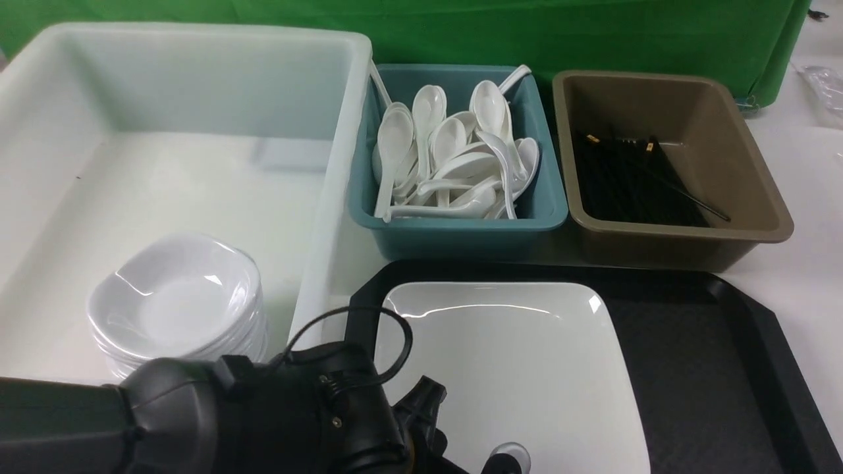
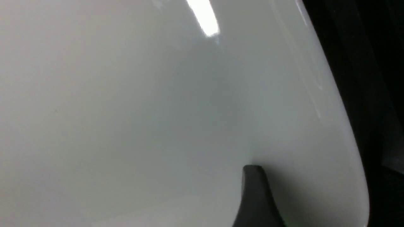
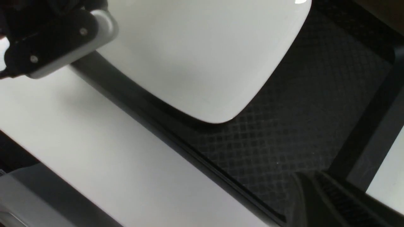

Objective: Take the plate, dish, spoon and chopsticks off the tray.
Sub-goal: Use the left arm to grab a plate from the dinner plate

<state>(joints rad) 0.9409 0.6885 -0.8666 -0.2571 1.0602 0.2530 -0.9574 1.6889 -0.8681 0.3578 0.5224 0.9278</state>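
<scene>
Green cloth (image 1: 461, 26) hangs behind a white table (image 1: 807, 263) crowded with bins. Low at the table's near edge, the left jaws (image 1: 464, 431) stand open. In the front view their tips are out of frame, below the picture's edge. The left wrist view shows one finger (image 2: 255, 195) just over a glossy white surface, with the other finger out of frame. Under them is the plate (image 1: 514, 355), large, square and round-cornered. The jaws are over its near left part and grip nothing.

The right jaws (image 3: 318, 201) show only in the right wrist view. They appear as dark ridged fingers pressed close together, closed with nothing between them. They hang above the textured floor to the right of the plate.

The plate rests on the left half of the tray (image 1: 724, 368), which is black with cut corners and a raised rim. The tray's dark floor runs on to the right of the left jaws.

Left of those jaws, past the arm, a big white tub (image 1: 197, 131) holds a stack of small dishes (image 1: 178, 303) toward its near side. Straight beyond the jaws, past the plate's far edge, a teal bin (image 1: 461, 230) is heaped with spoons (image 1: 454, 158). Beyond and to the right, just beside the teal bin, a brown tub (image 1: 757, 197) holds the chopsticks (image 1: 625, 184). They are black, with gold bands toward their far ends.
</scene>
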